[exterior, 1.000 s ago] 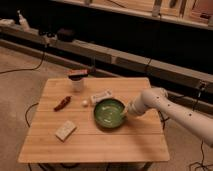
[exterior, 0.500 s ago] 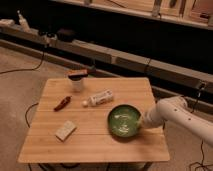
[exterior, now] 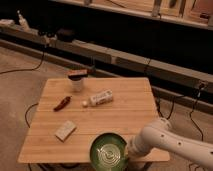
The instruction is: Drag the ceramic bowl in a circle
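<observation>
One round glossy dark-green ceramic bowl [exterior: 109,152] sits at the front edge of the wooden table [exterior: 125,115]; I see my gripper [exterior: 128,150], fingers clamped on its right rim.

Gripper [exterior: 128,150] clamps ceramic bowl [exterior: 108,151] rim, fingers hidden.

My gripper [exterior: 128,149] is clamped on the right rim of the ceramic bowl [exterior: 109,151], at the front edge of the table [exterior: 135,95]. I see open wood just behind it and across the right side. To the left a pale block [exterior: 65,130] stands in the way. Farther back-left lie a bottle [exterior: 101,97], a red thing [exterior: 62,103] and a cup [exterior: 76,80].
</observation>
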You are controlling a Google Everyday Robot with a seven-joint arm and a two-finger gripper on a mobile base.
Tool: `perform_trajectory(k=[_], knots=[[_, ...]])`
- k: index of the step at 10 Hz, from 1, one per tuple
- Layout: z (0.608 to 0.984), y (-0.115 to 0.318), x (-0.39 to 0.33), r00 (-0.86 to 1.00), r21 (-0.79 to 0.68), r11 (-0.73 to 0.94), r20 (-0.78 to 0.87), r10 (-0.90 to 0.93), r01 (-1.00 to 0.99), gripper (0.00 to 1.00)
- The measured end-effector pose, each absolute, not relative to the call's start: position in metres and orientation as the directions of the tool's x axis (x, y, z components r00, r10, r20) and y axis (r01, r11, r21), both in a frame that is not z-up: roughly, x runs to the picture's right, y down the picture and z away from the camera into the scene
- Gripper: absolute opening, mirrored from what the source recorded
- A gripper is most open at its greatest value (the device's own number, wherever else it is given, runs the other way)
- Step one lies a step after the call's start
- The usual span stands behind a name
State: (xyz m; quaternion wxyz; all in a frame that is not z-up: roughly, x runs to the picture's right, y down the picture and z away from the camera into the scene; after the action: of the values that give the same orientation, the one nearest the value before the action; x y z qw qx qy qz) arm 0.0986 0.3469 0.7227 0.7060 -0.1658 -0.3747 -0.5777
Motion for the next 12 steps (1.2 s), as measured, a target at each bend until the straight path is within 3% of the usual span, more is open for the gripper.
perform_trajectory(k=[3,5,8,12], knots=[[0.749,0.327,0.042,-0.007,0.281,0.284,0.721,-0.693,0.917,0.02],[0.790,0.281,0.025,0.032,0.299,0.331,0.698,-0.716,0.895,0.02],[0.861,0.183,0.102,0.238,0.233,0.458,0.610,-0.756,0.858,0.02],[0.873,0.130,0.221,0.412,0.132,0.534,0.493,-0.766,0.835,0.02]])
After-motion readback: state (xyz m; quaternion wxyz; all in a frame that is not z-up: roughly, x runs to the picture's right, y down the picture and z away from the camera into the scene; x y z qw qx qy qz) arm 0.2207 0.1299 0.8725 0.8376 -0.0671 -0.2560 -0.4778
